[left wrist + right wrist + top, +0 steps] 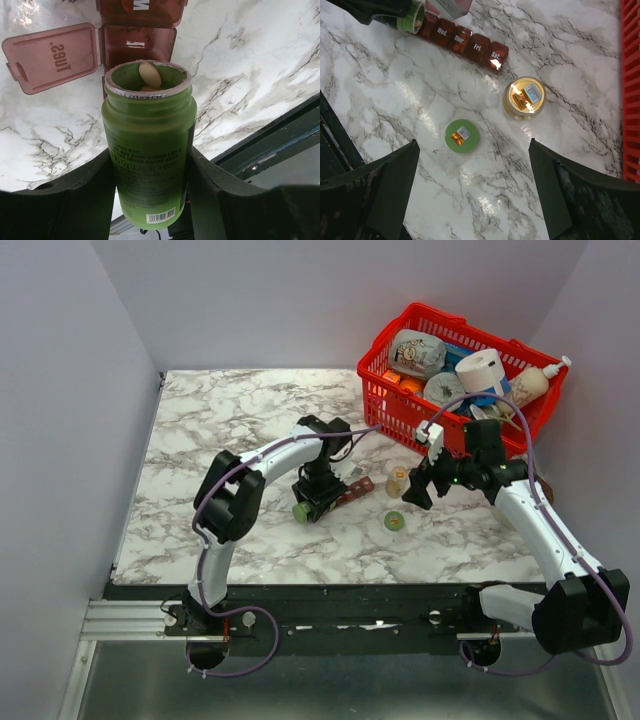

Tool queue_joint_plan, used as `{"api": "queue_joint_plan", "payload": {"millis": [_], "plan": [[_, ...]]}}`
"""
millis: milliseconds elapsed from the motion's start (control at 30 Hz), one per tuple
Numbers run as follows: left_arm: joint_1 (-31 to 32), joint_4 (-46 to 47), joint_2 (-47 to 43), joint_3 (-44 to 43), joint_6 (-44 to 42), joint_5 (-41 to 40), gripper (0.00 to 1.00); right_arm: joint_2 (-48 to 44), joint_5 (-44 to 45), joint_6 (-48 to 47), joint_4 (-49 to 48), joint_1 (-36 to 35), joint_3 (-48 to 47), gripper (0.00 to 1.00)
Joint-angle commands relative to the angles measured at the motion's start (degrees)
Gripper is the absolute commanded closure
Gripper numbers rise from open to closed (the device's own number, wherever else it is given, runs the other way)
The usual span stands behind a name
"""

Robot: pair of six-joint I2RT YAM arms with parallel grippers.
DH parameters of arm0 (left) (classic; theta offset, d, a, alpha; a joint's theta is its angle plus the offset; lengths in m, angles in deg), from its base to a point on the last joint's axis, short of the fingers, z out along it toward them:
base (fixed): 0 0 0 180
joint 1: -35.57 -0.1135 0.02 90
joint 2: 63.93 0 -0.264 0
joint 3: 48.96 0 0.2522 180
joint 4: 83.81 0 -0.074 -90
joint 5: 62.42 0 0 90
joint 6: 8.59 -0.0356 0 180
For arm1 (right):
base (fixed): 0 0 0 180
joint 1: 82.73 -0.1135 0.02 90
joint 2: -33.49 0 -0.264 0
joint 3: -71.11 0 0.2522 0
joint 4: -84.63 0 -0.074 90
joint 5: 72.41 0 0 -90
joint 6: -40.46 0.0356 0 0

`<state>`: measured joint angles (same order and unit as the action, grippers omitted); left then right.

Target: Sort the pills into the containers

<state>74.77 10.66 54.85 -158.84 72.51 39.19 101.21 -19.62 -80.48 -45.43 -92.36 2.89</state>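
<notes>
left pincer (312, 502) pinching open green plastic pill bottle (149, 125), tan oval pills (150, 74) inside | mouth at reddish-brown plastic pill-organiser strip (462, 39), mid marble counter (220, 430) | right pincer (472, 150) spread above round green cap (462, 136)

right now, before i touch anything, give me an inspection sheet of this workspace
surface: marble table, no spills seen
job's things: pill organiser, Tues lid open, Wed to Sat shut; green bottle uncapped, pills at its mouth, by the open cell; green cap and amber bottle loose nearby
clutter: red basket of goods, far right
grippers: left gripper shut on green bottle; right gripper open, empty
cables: purple cables loop along both arms
surroundings: grey walls
</notes>
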Motion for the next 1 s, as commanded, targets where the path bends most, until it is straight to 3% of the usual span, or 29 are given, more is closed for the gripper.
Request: {"api": "queue_joint_plan", "payload": {"millis": [0, 967], "plan": [[0.6, -2.5, 1.5, -2.2, 1.6, -3.1, 1.0, -1.1, -1.8, -0.3, 1.2, 0.5, -0.9, 0.0], [2.4, -6.2, 3.5, -6.7, 3.9, -6.6, 1.0, -0.9, -2.3, -0.4, 1.5, 0.9, -1.1, 0.0]]}}
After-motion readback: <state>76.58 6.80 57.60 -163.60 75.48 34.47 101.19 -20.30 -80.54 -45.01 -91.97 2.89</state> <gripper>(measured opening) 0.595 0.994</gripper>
